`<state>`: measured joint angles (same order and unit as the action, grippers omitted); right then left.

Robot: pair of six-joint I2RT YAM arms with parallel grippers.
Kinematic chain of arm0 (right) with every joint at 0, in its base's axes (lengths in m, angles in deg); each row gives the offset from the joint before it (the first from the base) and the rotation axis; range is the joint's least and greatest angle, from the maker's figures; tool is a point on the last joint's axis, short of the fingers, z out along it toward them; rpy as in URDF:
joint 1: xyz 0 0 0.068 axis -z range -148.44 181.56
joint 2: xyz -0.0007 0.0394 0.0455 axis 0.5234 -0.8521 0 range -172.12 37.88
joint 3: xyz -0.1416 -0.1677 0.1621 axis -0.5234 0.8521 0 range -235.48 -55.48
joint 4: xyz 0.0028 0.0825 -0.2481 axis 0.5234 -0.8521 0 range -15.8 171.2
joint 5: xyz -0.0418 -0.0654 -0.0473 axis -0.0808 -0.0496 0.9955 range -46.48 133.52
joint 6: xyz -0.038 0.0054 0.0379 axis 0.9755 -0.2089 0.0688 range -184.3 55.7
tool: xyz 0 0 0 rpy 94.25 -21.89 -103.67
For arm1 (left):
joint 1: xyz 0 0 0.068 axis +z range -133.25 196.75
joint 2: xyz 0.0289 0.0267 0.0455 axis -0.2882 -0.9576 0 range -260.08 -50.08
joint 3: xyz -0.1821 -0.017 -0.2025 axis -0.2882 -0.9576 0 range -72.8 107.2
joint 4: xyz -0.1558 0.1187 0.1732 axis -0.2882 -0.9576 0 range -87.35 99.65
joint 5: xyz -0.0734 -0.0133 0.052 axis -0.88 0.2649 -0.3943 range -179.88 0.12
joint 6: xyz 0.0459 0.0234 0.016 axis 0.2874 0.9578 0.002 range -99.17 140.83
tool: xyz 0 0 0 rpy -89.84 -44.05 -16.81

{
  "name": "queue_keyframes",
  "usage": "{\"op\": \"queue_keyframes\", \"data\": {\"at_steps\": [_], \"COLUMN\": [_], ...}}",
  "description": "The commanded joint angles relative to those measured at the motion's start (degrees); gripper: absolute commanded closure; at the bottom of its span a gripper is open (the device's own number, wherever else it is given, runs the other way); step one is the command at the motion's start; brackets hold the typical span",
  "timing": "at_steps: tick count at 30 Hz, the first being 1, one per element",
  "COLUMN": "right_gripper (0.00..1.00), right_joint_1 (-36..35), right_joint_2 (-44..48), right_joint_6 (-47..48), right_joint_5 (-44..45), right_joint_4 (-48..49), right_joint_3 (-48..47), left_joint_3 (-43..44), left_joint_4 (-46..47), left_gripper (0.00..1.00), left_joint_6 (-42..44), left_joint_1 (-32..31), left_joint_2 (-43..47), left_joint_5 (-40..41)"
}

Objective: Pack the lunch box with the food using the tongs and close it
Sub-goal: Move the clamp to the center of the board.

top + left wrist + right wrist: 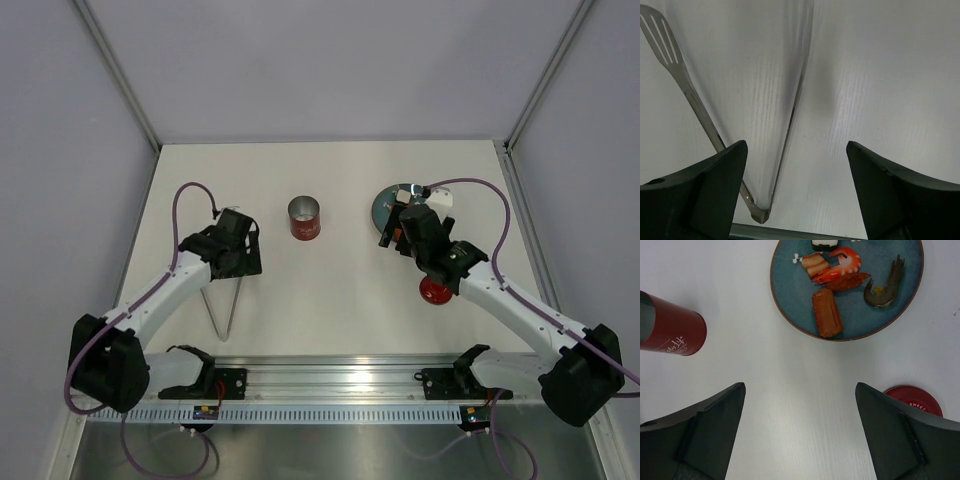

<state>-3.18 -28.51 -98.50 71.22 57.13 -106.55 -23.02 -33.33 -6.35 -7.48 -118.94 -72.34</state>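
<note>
The tongs [226, 308] lie flat on the table in a V, their joint toward the near rail; the left wrist view shows one slotted arm of the tongs [694, 102]. My left gripper [236, 246] [796, 144] hovers over them, open, gripping nothing. The lunch box [304, 219] [671, 332] stands upright and uncovered at mid table. Its red lid [436, 291] [913, 399] lies flat, partly hidden under my right arm. The food [828, 313], including a shrimp [843, 262], lies on a blue plate [385, 207] [790, 285]. My right gripper [396, 230] [800, 385] hangs open just short of the plate.
A white walled enclosure surrounds the table. An aluminium rail [330, 385] with both arm bases runs along the near edge. A dark curled piece [885, 287] also lies on the plate.
</note>
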Motion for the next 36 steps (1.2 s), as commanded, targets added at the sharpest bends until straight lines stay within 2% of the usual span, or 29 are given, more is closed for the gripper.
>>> {"op": "queue_keyframes", "data": {"at_steps": [1, 4, 5, 10, 18, 29, 36], "right_gripper": [0.01, 0.01, 0.01, 0.01, 0.01, 0.01, 0.00], "right_joint_1": [-0.4, -0.4, -0.4, -0.4, -0.3, -0.4, -0.3], "right_joint_2": [2.1, 2.6, 2.8, 3.1, 3.1, 4.6, 6.4], "right_joint_6": [-0.9, -0.9, -0.9, -0.9, -0.4, -1.5, -0.3], "right_joint_5": [-0.5, -0.6, -0.6, -0.7, -1.2, -1.2, 1.9], "right_joint_4": [2.5, 2.6, 2.7, 3.5, 3.7, 2.6, -0.8], "right_joint_3": [0.4, 0.7, 0.8, 1.5, 1.5, 1.8, 1.3], "left_joint_3": [-0.1, -1.4, -1.3, -5.4, -11.4, -9.1, -3.4], "left_joint_4": [0.8, 2.1, 2.0, 6.0, 8.1, 8.2, 6.2], "left_gripper": [0.16, 0.19, 0.24, 0.32, 0.38, 1.00, 1.00], "left_joint_6": [-5.9, -6.5, -7.0, -11.8, -14.7, -15.0, -21.6], "left_joint_1": [3.7, 6.6, 7.0, 6.9, 6.8, 2.7, -4.9], "left_joint_2": [-2.9, -5.2, -5.7, -5.8, -5.6, -4.8, -5.2], "left_joint_5": [-1.4, -5.1, -5.1, -7.9, -4.3, -5.1, -9.5]}}
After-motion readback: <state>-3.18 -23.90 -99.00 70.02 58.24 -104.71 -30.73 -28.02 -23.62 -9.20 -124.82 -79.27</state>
